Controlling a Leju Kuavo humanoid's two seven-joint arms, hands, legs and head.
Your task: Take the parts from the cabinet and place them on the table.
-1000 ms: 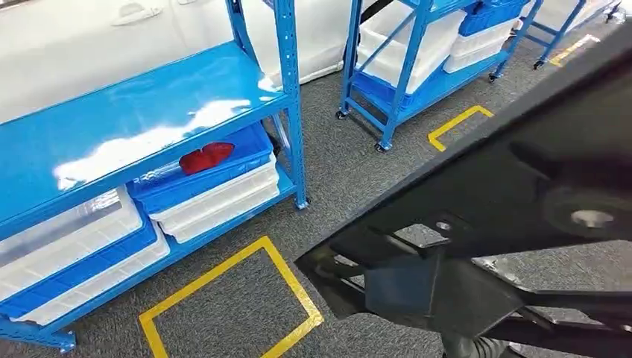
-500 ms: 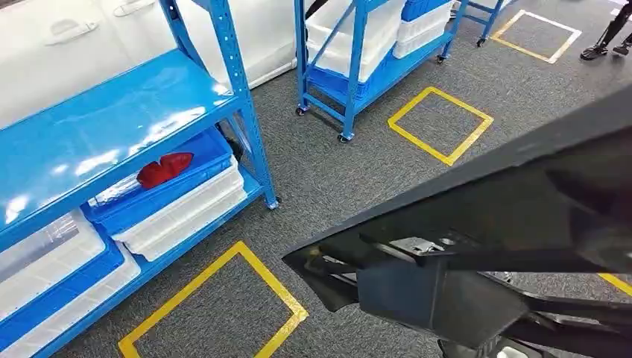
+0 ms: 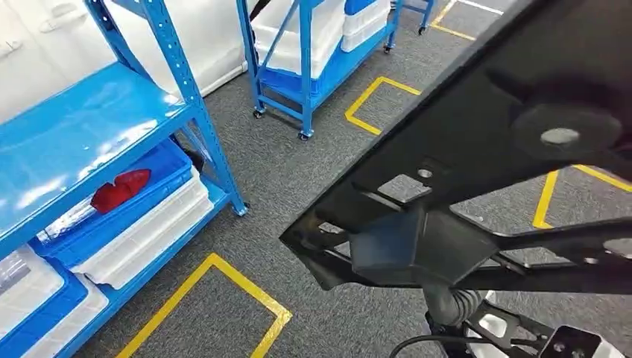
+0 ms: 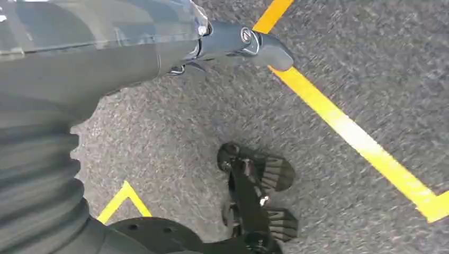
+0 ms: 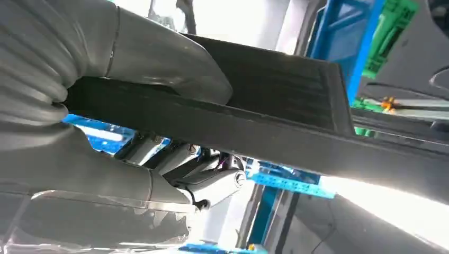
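Note:
A large black plastic part with ribs and mounting holes spans the right half of the head view, carried above the carpet. In the right wrist view my right hand grips this black part, the grey thumb lying on its ribbed face and the fingers curled under its edge. My left hand hangs over the floor with a dark finger stretched out and nothing in it. A red part lies in a blue bin on the lower level of the blue cabinet at the left.
White bins sit under the blue bin on the cabinet's bottom shelf. A second blue wheeled rack stands further back. Yellow tape squares mark the grey carpet. White panels lean behind the cabinet.
The whole view has swung: the cabinet and racks slid left and the far yellow square slid with them. The black part stays in my right hand and now sits higher in the picture.

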